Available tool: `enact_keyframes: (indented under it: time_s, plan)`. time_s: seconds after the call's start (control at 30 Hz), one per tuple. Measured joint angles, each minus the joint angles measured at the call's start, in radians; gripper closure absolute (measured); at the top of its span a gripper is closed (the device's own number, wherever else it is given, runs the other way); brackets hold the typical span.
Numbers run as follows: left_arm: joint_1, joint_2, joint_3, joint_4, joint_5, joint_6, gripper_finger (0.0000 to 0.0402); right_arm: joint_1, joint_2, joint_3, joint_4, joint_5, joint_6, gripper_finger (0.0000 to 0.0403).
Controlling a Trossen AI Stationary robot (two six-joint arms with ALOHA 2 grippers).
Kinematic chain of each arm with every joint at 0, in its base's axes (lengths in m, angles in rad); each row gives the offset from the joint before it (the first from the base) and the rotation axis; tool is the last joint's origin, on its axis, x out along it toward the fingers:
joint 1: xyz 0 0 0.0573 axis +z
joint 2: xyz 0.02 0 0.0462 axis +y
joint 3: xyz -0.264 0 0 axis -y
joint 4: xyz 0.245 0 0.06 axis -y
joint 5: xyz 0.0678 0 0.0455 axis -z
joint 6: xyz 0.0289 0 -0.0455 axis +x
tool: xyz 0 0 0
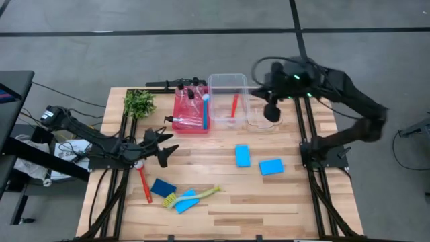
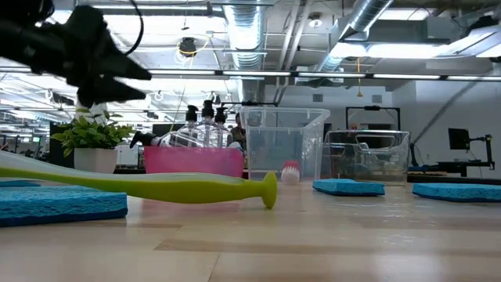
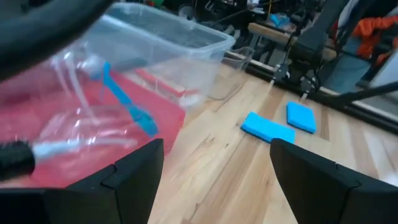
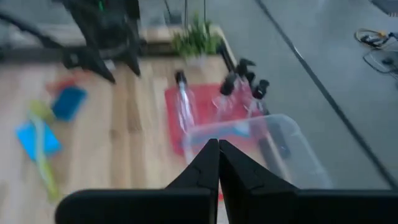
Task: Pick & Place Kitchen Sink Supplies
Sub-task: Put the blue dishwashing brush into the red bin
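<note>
My left gripper hovers open over the table's left part, near the red tray, touching nothing. On the tray lie clear bottles with black caps and a blue brush. A red brush leans in the clear bin. My right gripper is shut and empty, high over the second clear bin. Two blue sponges lie flat at the middle right. A red brush, two sponges and a yellow-green brush lie near the front left.
A leafy plant stands at the far left corner, beside the tray. Black frame rails run along both sides of the table. Bare wood lies at the front right and between the two groups of sponges.
</note>
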Motion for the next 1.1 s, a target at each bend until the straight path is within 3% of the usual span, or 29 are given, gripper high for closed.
enact_keyframes:
  time_s: [0.1, 0.2, 0.4, 0.5, 0.6, 0.73, 0.83, 0.97, 1.1]
  plan:
    - [0.000, 0.028, 0.048, -0.001, 0.019, 0.036, 0.0105, 0.046, -0.115, -0.239, 0.235, 0.006, 0.137, 0.0402]
    - [0.000, 0.016, 0.080, 0.000, 0.110, 0.048, 0.0105, 0.115, -0.146, -0.417, 0.443, 0.048, 0.257, 0.0402]
    - [0.000, -0.090, 0.092, -0.028, 0.349, -0.011, 0.0105, 0.262, -0.020, -0.510, 0.619, 0.310, 0.374, 0.0402]
    - [0.000, -0.156, 0.092, -0.093, 0.392, -0.054, 0.0105, 0.301, 0.061, -0.499, 0.608, 0.410, 0.386, 0.0402]
    - [0.005, -0.196, 0.114, -0.207, 0.394, -0.064, 0.0105, 0.318, 0.102, -0.480, 0.607, 0.429, 0.385, 0.0402]
    - [0.063, -0.173, 0.235, -0.454, 0.359, -0.061, 0.0105, 0.316, 0.096, -0.467, 0.575, 0.439, 0.428, 0.0402]
    - [0.145, -0.105, 0.337, -0.566, 0.351, -0.009, 0.0105, 0.329, 0.077, -0.469, 0.446, 0.440, 0.488, 0.0402]
    - [0.287, 0.051, 0.444, -0.567, 0.414, 0.057, 0.0105, 0.362, 0.030, -0.470, 0.214, 0.471, 0.540, 0.0402]
    - [0.419, 0.261, 0.538, -0.568, 0.492, -0.002, 0.0105, 0.402, -0.019, -0.470, -0.008, 0.496, 0.591, 0.0402]
